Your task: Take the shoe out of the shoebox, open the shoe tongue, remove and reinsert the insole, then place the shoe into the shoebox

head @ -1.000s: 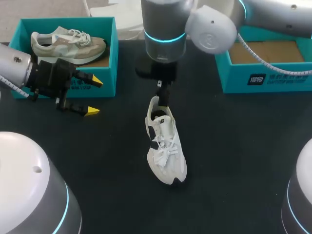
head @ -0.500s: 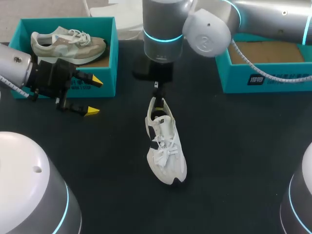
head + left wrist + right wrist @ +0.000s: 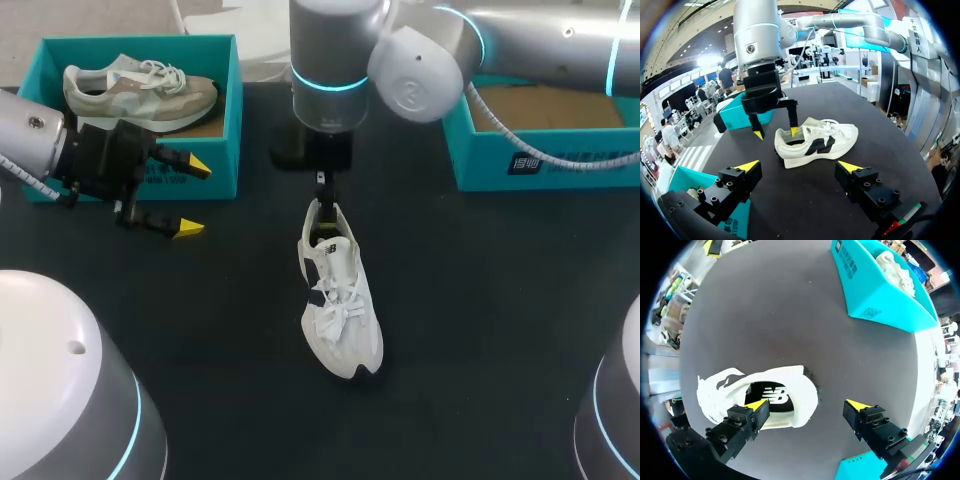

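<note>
A white shoe (image 3: 340, 300) with a dark side panel lies on the black table, heel toward the back. My right arm reaches past the middle, and its gripper (image 3: 325, 198) hangs open at the heel. In the right wrist view the gripper (image 3: 807, 405) straddles the heel wall: one finger is over the opening of the shoe (image 3: 765, 395), the other outside behind the heel. My left gripper (image 3: 190, 197) stays open and empty at the table's left, in front of the left shoebox (image 3: 225, 120). From its wrist view the left gripper (image 3: 799, 166) faces the shoe (image 3: 815, 145) and the right gripper (image 3: 776, 132).
The left teal shoebox holds a beige shoe (image 3: 140, 90). A second teal shoebox (image 3: 545, 165) stands open at the back right, its cardboard floor showing. Bare black tabletop surrounds the white shoe on both sides and in front.
My right arm has shifted slightly to the left above the heel. The shoe and my left arm have not moved.
</note>
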Tool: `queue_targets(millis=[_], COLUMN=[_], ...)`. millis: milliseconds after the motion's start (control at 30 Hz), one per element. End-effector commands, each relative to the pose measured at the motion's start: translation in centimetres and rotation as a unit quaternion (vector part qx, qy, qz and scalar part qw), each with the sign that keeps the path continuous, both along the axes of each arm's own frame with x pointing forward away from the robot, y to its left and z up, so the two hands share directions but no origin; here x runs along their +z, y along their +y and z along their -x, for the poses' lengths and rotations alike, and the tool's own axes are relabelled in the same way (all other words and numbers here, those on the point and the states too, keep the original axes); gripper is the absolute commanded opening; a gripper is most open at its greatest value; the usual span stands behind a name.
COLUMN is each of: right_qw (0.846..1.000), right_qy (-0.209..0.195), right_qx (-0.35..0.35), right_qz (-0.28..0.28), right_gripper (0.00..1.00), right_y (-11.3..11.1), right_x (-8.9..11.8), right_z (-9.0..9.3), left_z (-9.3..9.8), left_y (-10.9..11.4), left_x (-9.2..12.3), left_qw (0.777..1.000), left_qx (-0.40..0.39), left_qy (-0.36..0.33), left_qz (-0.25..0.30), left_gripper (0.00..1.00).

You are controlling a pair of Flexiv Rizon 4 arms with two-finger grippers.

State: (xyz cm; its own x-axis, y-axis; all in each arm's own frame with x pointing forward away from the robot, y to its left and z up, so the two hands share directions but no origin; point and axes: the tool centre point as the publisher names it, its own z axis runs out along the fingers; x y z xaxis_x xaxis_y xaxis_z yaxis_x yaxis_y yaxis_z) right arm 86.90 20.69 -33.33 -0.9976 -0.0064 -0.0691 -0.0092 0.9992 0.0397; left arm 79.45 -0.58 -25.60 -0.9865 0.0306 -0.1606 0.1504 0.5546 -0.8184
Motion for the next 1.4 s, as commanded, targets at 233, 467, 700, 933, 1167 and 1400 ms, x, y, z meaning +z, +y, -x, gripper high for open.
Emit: queue_targets(millis=[233, 467, 700, 933, 1167, 1400], right_qw=[0.999, 0.999, 0.999, 0.998, 0.997, 0.995], right_qy=[0.004, 0.001, 0.008, 0.011, 0.004, -0.017], right_qx=[0.026, 0.030, 0.027, 0.018, -0.010, -0.040], right_qz=[0.026, 0.036, 0.038, 0.060, 0.070, 0.090], right_gripper=[1.00, 0.73, 0.40, 0.00, 0.00, 0.00], right_y=[0.9, 0.9, 0.3, -0.1, -0.7, -3.5], right_x=[-1.6, -2.2, -3.3, -2.9, -0.1, 6.6], right_z=[-0.8, -1.0, -1.2, -1.3, -1.0, -1.0], left_z=[0.1, 0.1, 0.1, 0.1, 0.1, 0.1], left_y=[0.0, 0.0, 0.0, 0.0, 0.0, 0.0], left_x=[0.0, 0.0, 0.0, 0.0, 0.0, 0.0], left_qw=[1.000, 1.000, 1.000, 1.000, 1.000, 1.000], left_qx=[0.000, 0.000, 0.000, 0.000, 0.000, 0.000], left_qy=[0.000, 0.000, 0.000, 0.000, 0.000, 0.000], left_qz=[-0.002, -0.002, -0.002, -0.002, -0.002, -0.002], left_gripper=[1.00, 1.00, 1.00, 1.00, 1.00, 1.00])
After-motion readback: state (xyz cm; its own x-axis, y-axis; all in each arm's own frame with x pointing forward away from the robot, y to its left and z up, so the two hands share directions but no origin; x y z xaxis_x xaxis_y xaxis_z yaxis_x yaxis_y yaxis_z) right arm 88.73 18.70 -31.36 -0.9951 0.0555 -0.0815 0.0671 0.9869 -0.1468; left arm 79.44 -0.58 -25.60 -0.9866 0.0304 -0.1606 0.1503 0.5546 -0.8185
